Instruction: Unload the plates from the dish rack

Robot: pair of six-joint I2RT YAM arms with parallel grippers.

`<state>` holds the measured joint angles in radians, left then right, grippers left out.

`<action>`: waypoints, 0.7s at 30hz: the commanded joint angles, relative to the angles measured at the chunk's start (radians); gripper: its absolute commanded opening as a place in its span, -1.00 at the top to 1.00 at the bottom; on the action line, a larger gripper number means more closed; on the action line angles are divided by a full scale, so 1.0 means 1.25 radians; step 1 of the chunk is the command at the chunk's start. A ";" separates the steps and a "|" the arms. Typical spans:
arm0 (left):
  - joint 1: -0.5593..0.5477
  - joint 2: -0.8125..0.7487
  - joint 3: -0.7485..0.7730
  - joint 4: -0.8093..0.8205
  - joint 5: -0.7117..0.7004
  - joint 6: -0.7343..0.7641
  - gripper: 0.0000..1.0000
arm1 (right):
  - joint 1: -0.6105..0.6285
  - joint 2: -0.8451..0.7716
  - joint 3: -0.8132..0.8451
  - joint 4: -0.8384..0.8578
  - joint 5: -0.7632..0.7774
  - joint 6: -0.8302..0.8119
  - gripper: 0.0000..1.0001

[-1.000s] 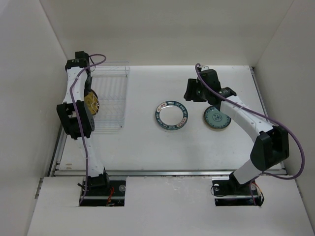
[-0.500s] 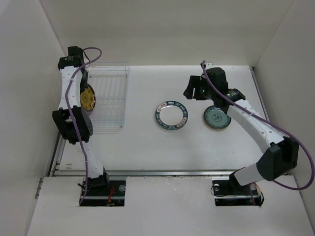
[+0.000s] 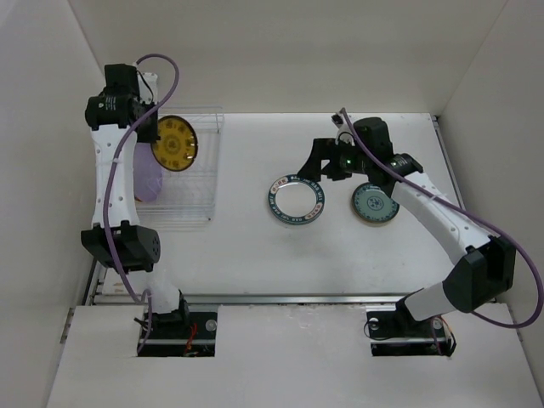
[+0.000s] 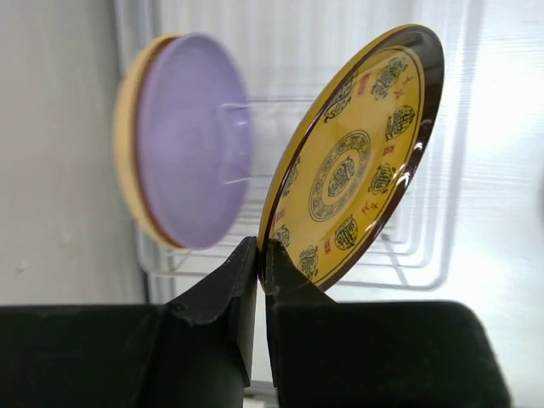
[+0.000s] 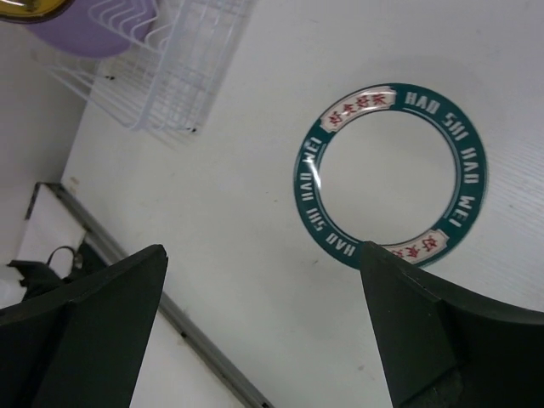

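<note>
Mustard-yellow plate [image 4: 353, 170] on edge, its lower rim pinched in my left gripper [image 4: 262, 255], up over the dish rack [image 3: 191, 183]. Purple-backed tan plate [image 4: 183, 153] stands in the rack. My right gripper [image 5: 263, 251] hangs spread wide above the teal-rimmed white plate [image 3: 297, 202], which lies flat near the teal plate [image 3: 375, 205].

You're looking at a glossy, glazed mustard-yellow plate [image 4: 357, 161] beside a matt purple-backed tan plate [image 4: 187, 153]. Your dish rack [image 3: 195, 183] is thin white-coated wire. The teal-rimmed plate [image 5: 391, 174] gleams on the matt white table [image 5: 212, 221].
</note>
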<state>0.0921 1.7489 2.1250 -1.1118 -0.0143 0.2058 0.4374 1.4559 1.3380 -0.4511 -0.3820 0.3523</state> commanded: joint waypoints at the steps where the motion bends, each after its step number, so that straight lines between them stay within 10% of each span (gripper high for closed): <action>1: -0.024 -0.068 0.007 -0.015 0.173 -0.039 1.00 | 0.021 0.002 0.027 0.064 -0.108 0.009 -1.00; 14: -0.288 0.015 -0.037 -0.157 0.468 0.104 1.00 | 0.094 0.148 0.027 0.202 -0.120 0.057 -0.88; 18: -0.341 0.030 -0.046 -0.165 0.468 0.125 1.00 | 0.094 0.167 0.018 0.243 -0.130 0.081 -0.42; 21: -0.352 0.031 -0.060 -0.165 0.457 0.125 1.00 | 0.094 0.167 0.010 0.258 -0.118 0.106 0.81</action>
<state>-0.3328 1.8072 2.0647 -1.2812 0.4904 0.3435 0.5560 1.6833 1.3415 -0.2501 -0.5392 0.4458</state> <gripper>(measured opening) 0.033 0.183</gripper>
